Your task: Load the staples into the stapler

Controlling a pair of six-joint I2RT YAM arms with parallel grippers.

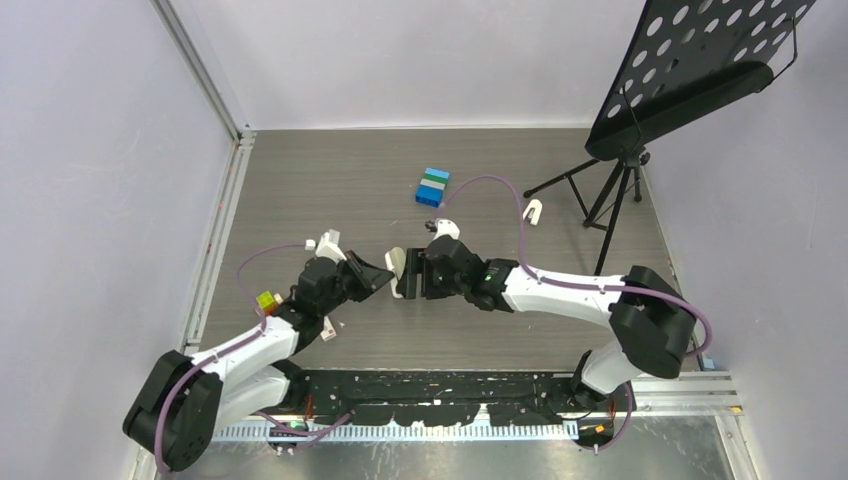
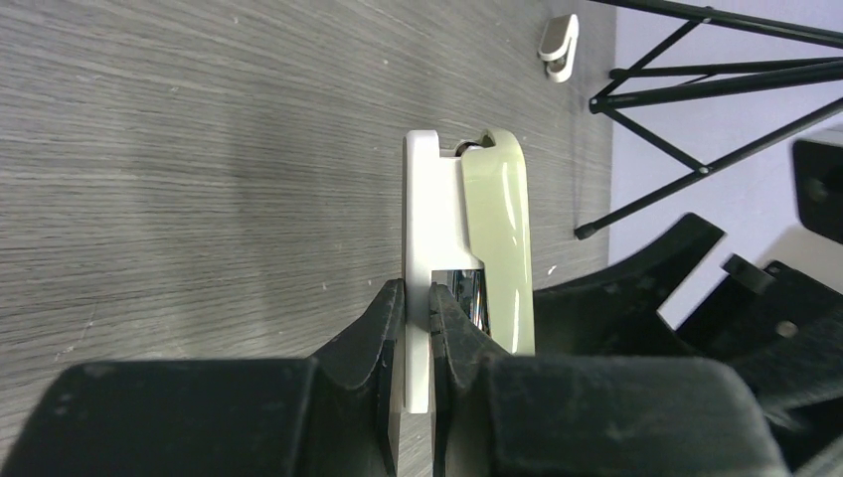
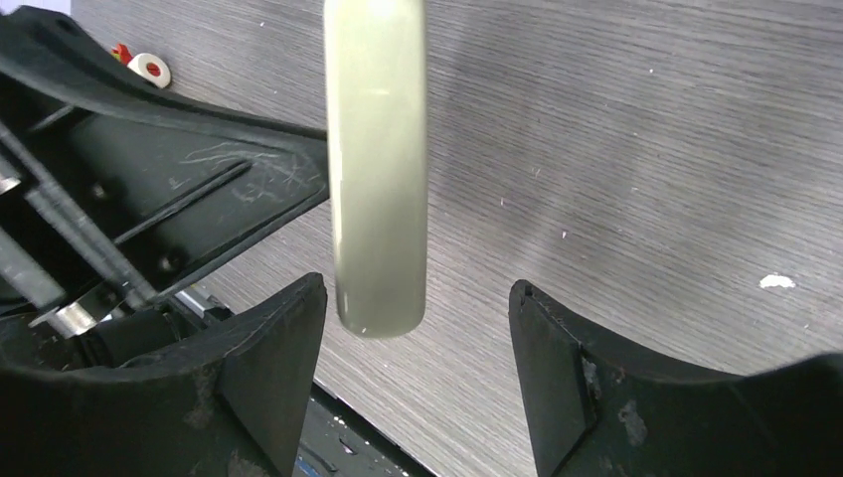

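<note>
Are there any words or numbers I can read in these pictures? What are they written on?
None: no words, numbers or signs can be read in any view.
The stapler is plain olive and white, with no lettering showing.
The small white thing with a red mark is too small and blurred to read.
The blue bricks show no letters.

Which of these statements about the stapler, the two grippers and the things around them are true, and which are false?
1. The left gripper is shut on the white base of the stapler. True.
2. The right gripper is clamped on the stapler's olive top. False: its jaws stand open, not closed on it.
3. The blue bricks lie beyond both grippers, farther from the arm bases. True.
4. The music stand is on the left arm's side. False: it stands on the right arm's side.
</note>
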